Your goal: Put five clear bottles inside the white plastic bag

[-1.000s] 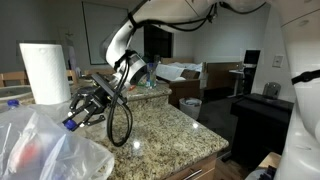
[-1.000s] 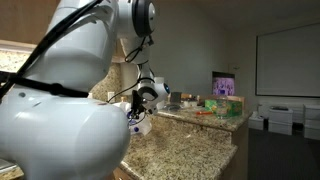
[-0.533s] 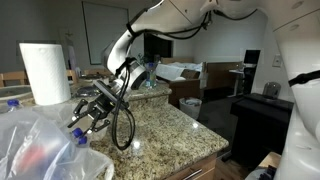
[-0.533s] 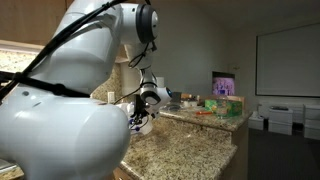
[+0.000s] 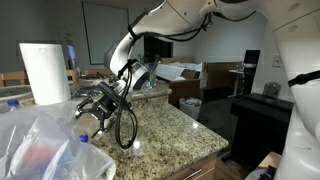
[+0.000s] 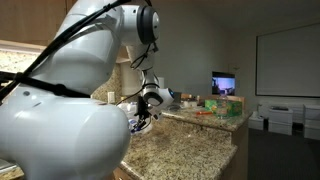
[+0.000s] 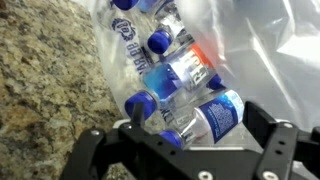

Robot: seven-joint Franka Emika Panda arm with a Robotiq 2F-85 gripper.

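In the wrist view several clear bottles with blue caps lie inside the white plastic bag (image 7: 255,40); one of them (image 7: 185,68) has a red-orange part. Another clear bottle (image 7: 212,117) lies loose at the bag's mouth between the fingers of my gripper (image 7: 199,121), which is open, with space on both sides of the bottle. In an exterior view the gripper (image 5: 92,106) hangs just above the crinkly bag (image 5: 40,150), and a blue cap (image 5: 83,138) shows at the bag's rim. My own arm hides part of the bag where the gripper (image 6: 140,119) shows from the opposite side.
A tall white paper-towel roll (image 5: 45,72) stands behind the bag on the granite counter (image 5: 170,130), whose edge drops off to the right. A blue cap (image 5: 12,102) shows at the far left. Small items (image 6: 215,103) sit on the counter's far end.
The gripper went from shut on a blue-capped bottle to open; the bottle has dropped from the fingers to the bag's mouth. The gripper shifted slightly over the bag.
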